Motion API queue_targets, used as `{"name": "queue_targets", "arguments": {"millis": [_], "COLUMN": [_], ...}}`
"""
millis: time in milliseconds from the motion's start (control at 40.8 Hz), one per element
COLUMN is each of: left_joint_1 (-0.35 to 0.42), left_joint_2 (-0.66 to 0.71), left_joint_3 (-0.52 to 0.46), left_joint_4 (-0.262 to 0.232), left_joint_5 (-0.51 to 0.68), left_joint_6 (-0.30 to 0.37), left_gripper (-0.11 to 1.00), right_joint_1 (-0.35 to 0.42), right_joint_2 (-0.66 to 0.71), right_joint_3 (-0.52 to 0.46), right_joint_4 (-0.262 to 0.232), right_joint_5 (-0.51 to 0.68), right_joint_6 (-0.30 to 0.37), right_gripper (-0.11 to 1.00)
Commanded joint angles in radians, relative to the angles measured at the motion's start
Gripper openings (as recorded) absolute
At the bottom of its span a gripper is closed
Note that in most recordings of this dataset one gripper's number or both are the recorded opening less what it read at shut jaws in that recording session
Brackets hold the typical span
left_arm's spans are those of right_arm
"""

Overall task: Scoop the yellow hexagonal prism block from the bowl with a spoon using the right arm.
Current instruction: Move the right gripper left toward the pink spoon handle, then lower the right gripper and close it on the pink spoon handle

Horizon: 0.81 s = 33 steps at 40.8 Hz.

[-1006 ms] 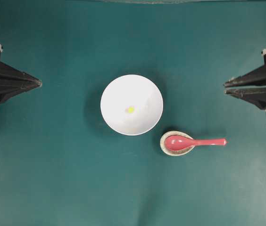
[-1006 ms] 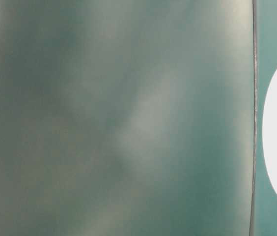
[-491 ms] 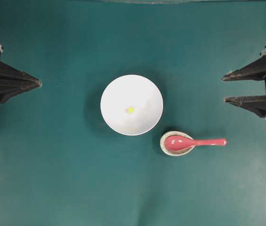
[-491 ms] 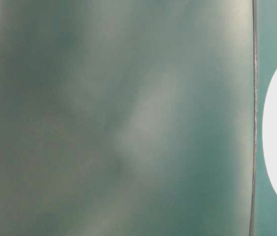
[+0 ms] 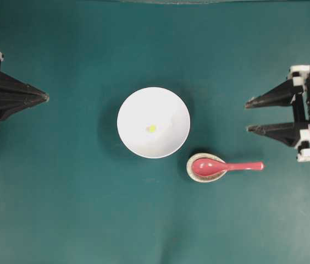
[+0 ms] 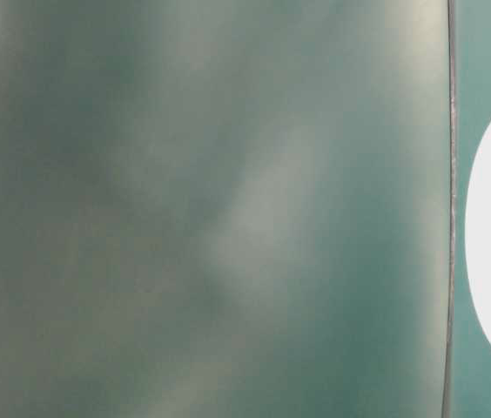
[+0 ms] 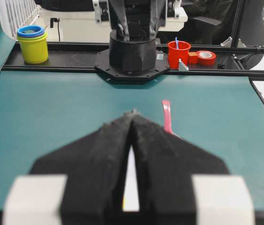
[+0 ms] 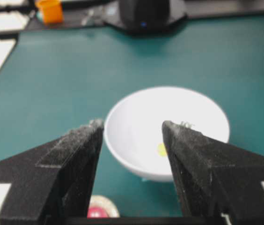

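The yellow hexagonal prism block (image 5: 152,128) lies loose on the floor of the white bowl (image 5: 130,104), a little below the bowl's centre in the overhead view; the right wrist view shows it as a yellow spot (image 8: 162,149) low inside the bowl (image 8: 136,122). Nothing touches it.

Just beside the bowl, toward the lower right, the red-pink spoon (image 5: 223,166) sits with its scoop cradled in a speckled beige spoon rest (image 5: 191,168). Its handle sticks out past the rest toward the right arm's side. That looks deliberate: the raised, free handle gives the arm something to pinch without scraping the bench (image 5: 89,220).

The right claw (image 5: 247,116) hangs above the bench, well apart from the spoon and up-frame of its handle, with its two black fingers spread wide and nothing between them. From its own camera the bowl shows in the gap between the fingers (image 8: 66,164). I judge the task barely begun: the spoon is not yet picked up, and the spread fingers suit a coming grasp of the handle.

The left claw (image 5: 46,97) rests at the far left, its fingers pressed together to a point, holding nothing and well away from everything. It has no part in this job.
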State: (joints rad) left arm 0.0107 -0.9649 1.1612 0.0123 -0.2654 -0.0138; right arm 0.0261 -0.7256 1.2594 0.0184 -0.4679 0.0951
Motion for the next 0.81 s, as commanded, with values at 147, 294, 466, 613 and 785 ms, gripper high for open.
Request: {"name": "queue_targets", "arguments": {"millis": [147, 294, 466, 613, 785], "left_joint_1": [0.0, 0.0, 0.002, 0.0, 0.0], "left_joint_2": [0.0, 0.002, 0.0, 0.002, 0.008], "left_joint_3": [-0.026, -0.026, -0.026, -0.025, -0.025], "left_joint_4": [0.005, 0.003, 0.005, 0.003, 0.003], "left_joint_5": [-0.008, -0.008, -0.005, -0.005, -0.005], "left_joint_6": [-0.002, -0.002, -0.003, -0.003, -0.003], "left_gripper": [0.03, 0.03, 0.03, 0.03, 0.03], "right_joint_1": [0.051, 0.087, 0.146, 0.21, 0.279], "right_joint_2": [0.13, 0.218, 0.31, 0.39, 0.492], "right_joint_3": [0.051, 0.086, 0.124, 0.135, 0.132], "right_joint_4": [0.011, 0.058, 0.109, 0.155, 0.204], "right_joint_5": [-0.215, -0.339, -0.471, -0.543, -0.612], "right_joint_6": [0.002, 0.002, 0.002, 0.002, 0.0], "right_gripper": [0.58, 0.58, 0.58, 0.58, 0.58]}}
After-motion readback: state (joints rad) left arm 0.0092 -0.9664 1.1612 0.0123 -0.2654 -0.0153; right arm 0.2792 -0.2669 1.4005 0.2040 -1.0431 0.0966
